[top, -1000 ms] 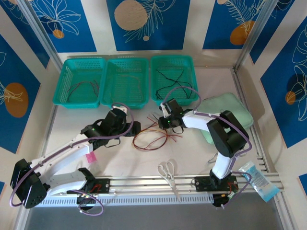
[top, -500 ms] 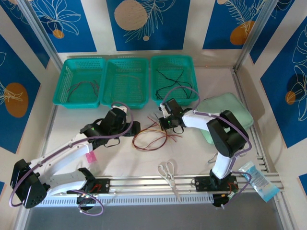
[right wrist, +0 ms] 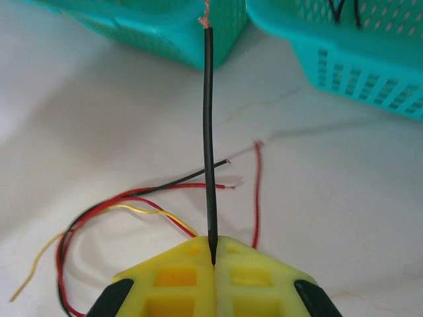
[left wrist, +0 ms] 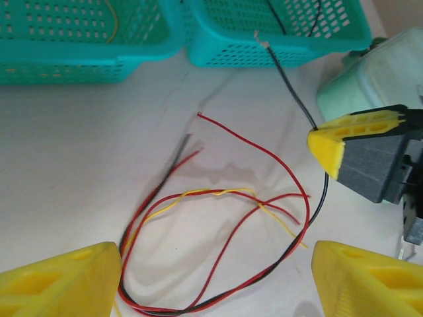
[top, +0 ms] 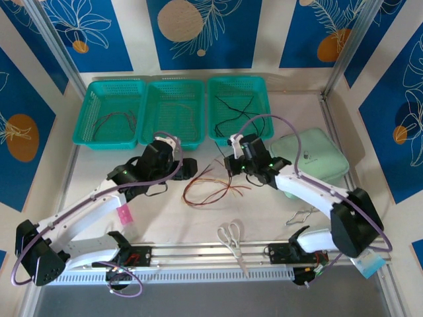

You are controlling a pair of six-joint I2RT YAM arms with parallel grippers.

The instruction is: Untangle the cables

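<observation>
The right gripper (right wrist: 213, 256) pinches a black cable (right wrist: 209, 132) tight between its closed yellow fingers (right wrist: 178, 281). The wire's bare copper tip points toward the teal baskets (top: 173, 80) lined along the far edge of the table (top: 165, 218). The left gripper (left wrist: 215, 274) hovers with its jaws wide apart and nothing between them, well above the cables (left wrist: 218, 211). These red, yellow and black strands lie looped together near the table's middle, between the two arms. From the pinch the black cable runs down into that tangle.
</observation>
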